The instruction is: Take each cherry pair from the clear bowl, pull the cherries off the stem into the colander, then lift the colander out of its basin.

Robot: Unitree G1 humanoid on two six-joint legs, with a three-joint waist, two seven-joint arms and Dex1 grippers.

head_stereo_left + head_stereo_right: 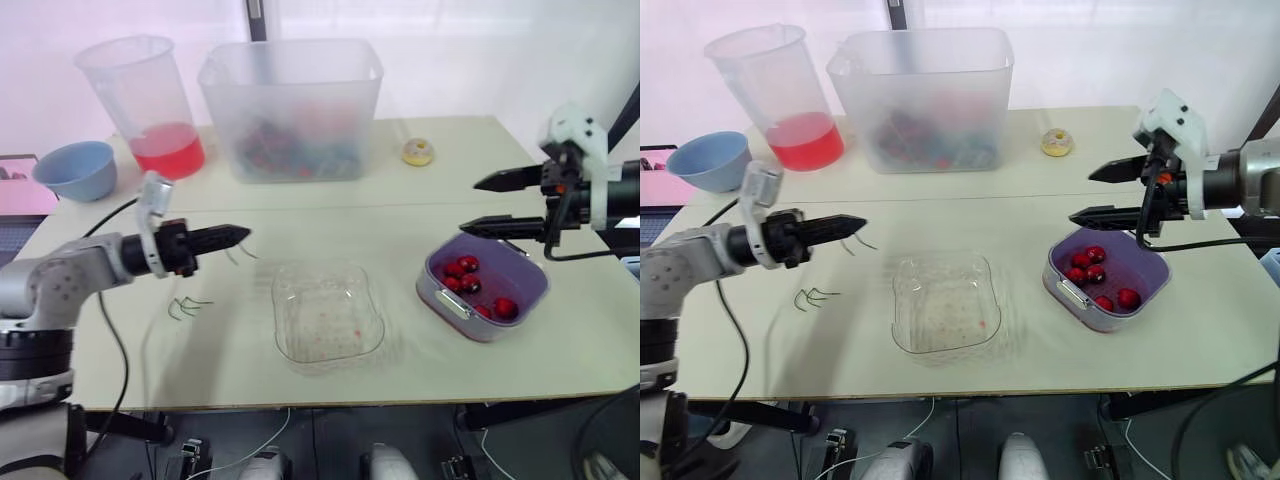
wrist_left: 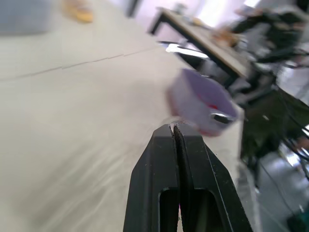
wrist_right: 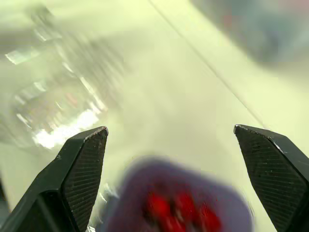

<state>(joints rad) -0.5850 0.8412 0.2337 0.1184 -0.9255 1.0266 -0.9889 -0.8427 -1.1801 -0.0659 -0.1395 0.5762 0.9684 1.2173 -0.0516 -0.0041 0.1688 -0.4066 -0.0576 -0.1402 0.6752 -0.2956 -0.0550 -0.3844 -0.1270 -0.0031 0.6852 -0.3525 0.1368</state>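
Note:
The clear bowl (image 1: 328, 310) sits at the table's middle front, and I see no cherries in it. To its right stands the purple colander (image 1: 531, 288) in its basin, holding several red cherries (image 1: 461, 269). My right gripper (image 1: 468, 206) hangs open just above the colander's far left rim, with nothing between its fingers. Left of the bowl, my left gripper (image 1: 240, 236) is shut above the table. Thin green stems (image 1: 855, 243) show just under its tip; I cannot tell whether it holds one. More bare stems (image 1: 188, 305) lie on the table nearer the front.
At the back stand a large clear tub (image 1: 290, 110), a jug with red liquid (image 1: 145, 105) and a blue bowl (image 1: 75, 168). A small yellow object (image 1: 417, 152) lies behind the colander. A black cable (image 1: 110, 330) runs under my left arm.

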